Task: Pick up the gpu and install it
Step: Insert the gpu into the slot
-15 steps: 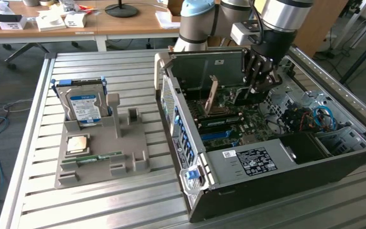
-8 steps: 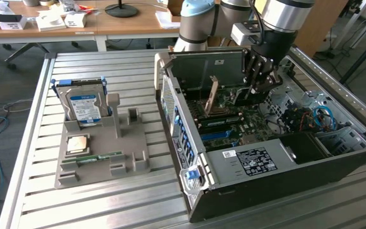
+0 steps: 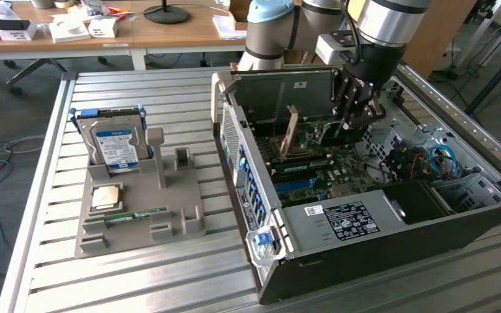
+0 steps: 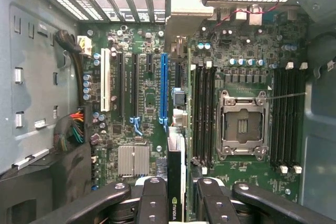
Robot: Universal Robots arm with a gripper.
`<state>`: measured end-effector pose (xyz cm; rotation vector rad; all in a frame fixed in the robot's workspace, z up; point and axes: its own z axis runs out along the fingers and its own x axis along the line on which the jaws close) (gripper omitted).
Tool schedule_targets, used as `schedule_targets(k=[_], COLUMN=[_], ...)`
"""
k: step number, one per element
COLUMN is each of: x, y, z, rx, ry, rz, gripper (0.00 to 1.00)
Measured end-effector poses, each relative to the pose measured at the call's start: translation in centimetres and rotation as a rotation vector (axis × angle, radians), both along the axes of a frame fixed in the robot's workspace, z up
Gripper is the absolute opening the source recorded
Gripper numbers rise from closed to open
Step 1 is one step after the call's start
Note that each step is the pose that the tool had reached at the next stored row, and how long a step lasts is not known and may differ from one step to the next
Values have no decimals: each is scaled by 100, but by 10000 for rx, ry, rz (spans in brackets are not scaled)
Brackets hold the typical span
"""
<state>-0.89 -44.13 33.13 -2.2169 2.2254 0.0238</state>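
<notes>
Gripper (image 4: 179, 190) clamped on the gpu (image 4: 175, 156), which is held edge-on over the motherboard (image 4: 149, 103), just beside the blue slot (image 4: 164, 85). Risk: if the card edge sits off the slot, it could jam or scrape neighbouring components.

The gpu (image 4: 175, 174) (a thin dark card seen edge-on, green logo at its near end) stands upright over the motherboard (image 4: 241, 51), just beside the blue slot (image 4: 164, 85).

The slatted table (image 3: 164, 280) is bare brushed metal, the parts holder (image 3: 133, 225) matt grey plastic, the gripper (image 4: 178, 184) matt black, and the gpu (image 4: 176, 161) edge glossy dark.
</notes>
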Motion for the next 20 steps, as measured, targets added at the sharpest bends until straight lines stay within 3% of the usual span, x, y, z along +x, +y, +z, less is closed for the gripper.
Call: schedule_targets(k=[6, 20], x=[0, -31], y=[0, 0], z=[-54, -55], rx=[-2, 0], ry=[1, 0], rz=[0, 1], gripper=[27, 27])
